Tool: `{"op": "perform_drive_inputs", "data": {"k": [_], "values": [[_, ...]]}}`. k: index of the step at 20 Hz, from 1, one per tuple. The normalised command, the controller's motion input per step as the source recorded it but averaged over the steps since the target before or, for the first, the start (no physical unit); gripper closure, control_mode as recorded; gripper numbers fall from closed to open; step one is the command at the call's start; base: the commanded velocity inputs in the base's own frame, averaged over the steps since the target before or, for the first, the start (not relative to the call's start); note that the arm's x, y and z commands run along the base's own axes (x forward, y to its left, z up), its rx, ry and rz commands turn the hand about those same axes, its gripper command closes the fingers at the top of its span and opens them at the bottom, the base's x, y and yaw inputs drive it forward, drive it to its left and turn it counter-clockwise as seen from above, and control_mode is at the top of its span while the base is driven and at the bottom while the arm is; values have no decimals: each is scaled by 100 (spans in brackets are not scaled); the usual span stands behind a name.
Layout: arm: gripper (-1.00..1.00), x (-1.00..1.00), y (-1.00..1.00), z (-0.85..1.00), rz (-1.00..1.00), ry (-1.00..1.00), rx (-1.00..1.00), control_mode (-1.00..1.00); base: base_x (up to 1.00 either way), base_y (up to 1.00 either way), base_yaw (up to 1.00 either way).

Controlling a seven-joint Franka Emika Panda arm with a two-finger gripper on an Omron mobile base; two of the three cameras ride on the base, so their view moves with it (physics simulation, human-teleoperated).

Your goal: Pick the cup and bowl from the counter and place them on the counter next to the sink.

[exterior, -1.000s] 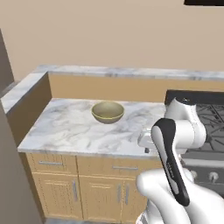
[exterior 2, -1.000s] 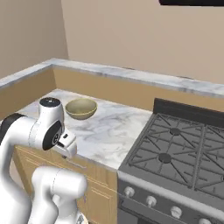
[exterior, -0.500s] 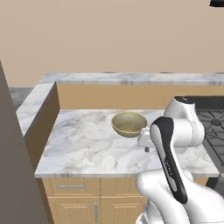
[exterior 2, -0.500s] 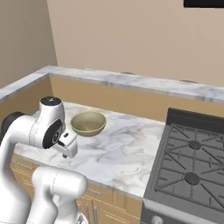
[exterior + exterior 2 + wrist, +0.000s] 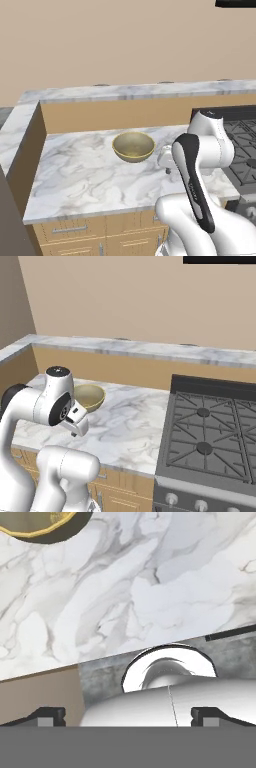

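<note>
The olive-tan bowl (image 5: pixel 133 146) sits upright and empty on the white marble counter (image 5: pixel 80 175), near the middle of its top. In the right base view the bowl (image 5: pixel 90 397) is just behind my folded arm. My gripper (image 5: pixel 166 165) hangs in front of the counter's front edge, short of the bowl, apart from it. In the hand view the gripper (image 5: pixel 129 717) is open with nothing between its two fingertips, and the bowl (image 5: pixel 40 524) is at the top left edge. The cup and the sink are out of view.
A black gas stove (image 5: pixel 210 426) adjoins the counter on the right. A raised marble ledge (image 5: pixel 125 92) with a wooden face runs along the back and down the left side. Wooden cabinet drawers (image 5: pixel 70 231) lie below the front edge.
The whole picture has shifted: the base has driven and the camera with it, so the bowl and counter now sit closer and more central. The arm holds the same folded pose, gripper still open.
</note>
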Motion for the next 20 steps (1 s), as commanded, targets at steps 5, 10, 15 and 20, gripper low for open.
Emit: {"op": "perform_drive_inputs", "data": {"k": [5, 10, 15, 20], "values": [[-100, 0, 0, 0, 0, 0, 0, 100, 0, 0, 0], [-100, 0, 0, 0, 0, 0, 0, 100, 0, 0, 0], [-100, 0, 0, 0, 0, 0, 0, -100, 0, 0, 0], [-100, 44, 5, 0, -2, 0, 0, -100, 0, 0, 0]]}}
